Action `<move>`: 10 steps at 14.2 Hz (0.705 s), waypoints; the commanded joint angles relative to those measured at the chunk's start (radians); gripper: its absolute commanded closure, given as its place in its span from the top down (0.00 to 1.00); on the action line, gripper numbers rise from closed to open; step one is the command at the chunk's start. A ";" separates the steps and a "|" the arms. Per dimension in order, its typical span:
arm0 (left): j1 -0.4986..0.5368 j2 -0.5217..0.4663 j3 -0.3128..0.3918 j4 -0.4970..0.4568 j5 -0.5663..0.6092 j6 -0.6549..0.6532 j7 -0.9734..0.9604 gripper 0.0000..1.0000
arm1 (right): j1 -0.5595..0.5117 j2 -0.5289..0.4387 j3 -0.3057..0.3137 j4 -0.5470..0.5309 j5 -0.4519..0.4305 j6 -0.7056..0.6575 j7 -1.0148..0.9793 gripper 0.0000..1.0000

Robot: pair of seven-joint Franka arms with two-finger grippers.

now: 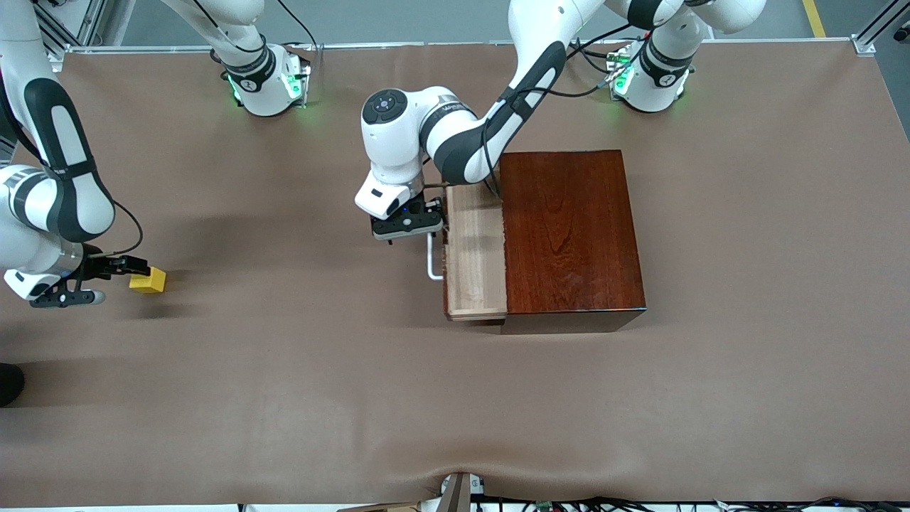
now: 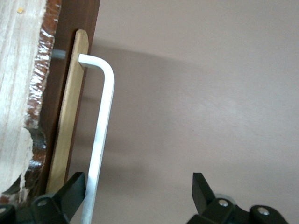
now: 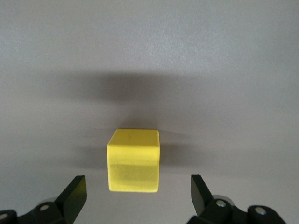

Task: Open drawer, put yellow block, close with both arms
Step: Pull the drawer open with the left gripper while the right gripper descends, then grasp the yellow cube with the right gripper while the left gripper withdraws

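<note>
The drawer (image 1: pixel 475 249) is pulled partly out of the reddish-brown box (image 1: pixel 569 231), toward the right arm's end, and its pale tray shows. Its white U-shaped handle (image 1: pixel 431 257) stands on the dark front. My left gripper (image 1: pixel 412 229) is over the handle and open. In the left wrist view the handle bar (image 2: pixel 100 140) runs just inside one finger (image 2: pixel 70 193), with a wide gap to the other finger; the gripper (image 2: pixel 138 191) does not clamp it. The yellow block (image 1: pixel 148 280) sits on the table at the right arm's end. My right gripper (image 1: pixel 138 272) is low beside it and open. In the right wrist view the block (image 3: pixel 134 161) lies just ahead of the fingertips of that gripper (image 3: pixel 138 193).
The brown table cover (image 1: pixel 298 370) spreads wide between the block and the box. Both arm bases stand along the table edge farthest from the front camera. Cables hang at the nearest edge (image 1: pixel 462 491).
</note>
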 commanded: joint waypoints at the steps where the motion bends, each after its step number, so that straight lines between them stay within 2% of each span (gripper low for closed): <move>1: -0.003 0.025 -0.003 0.057 -0.021 0.013 -0.014 1.00 | -0.011 0.017 0.015 0.001 -0.017 0.019 0.003 0.94; 6: 0.008 -0.042 0.020 0.048 -0.019 -0.079 0.002 1.00 | -0.008 0.047 0.015 0.001 -0.012 0.042 0.019 0.90; 8: 0.010 -0.080 0.043 0.048 -0.019 -0.146 0.007 1.00 | -0.008 0.058 0.015 -0.001 -0.012 0.054 0.019 0.86; 10: 0.013 -0.158 0.077 0.043 -0.016 -0.212 0.053 1.00 | -0.008 0.060 0.015 -0.001 -0.011 0.054 0.019 0.80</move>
